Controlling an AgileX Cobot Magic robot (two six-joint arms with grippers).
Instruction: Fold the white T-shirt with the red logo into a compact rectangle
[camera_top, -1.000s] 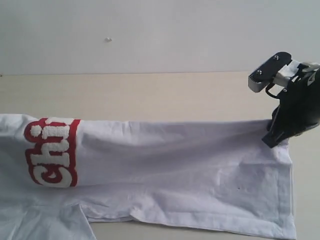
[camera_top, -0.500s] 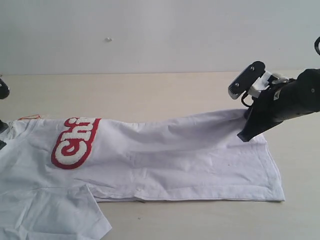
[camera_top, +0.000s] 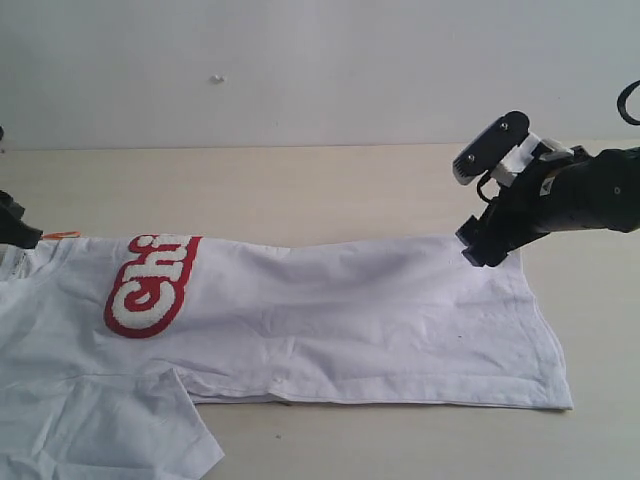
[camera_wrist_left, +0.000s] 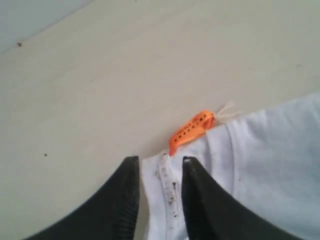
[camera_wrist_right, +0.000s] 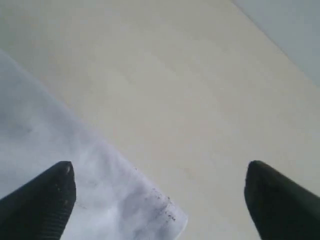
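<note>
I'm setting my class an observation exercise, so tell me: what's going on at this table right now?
A two-armed robot is folding a white T-shirt, which lies partly folded on the table with part of its red logo showing. The right gripper hovers at the hem's far corner, fingers wide open, holding nothing. The left gripper sits at the collar beside the orange tag, fingers slightly apart astride the edge.

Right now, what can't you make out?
- red logo: exterior view, only "Chi" shows; rest hidden past the fold of the white T-shirt.
- left gripper: left wrist view, jaws straddle the collar; gripping or not, unclear.
- sleeve: exterior view, cut off by the bottom and left edges.
</note>
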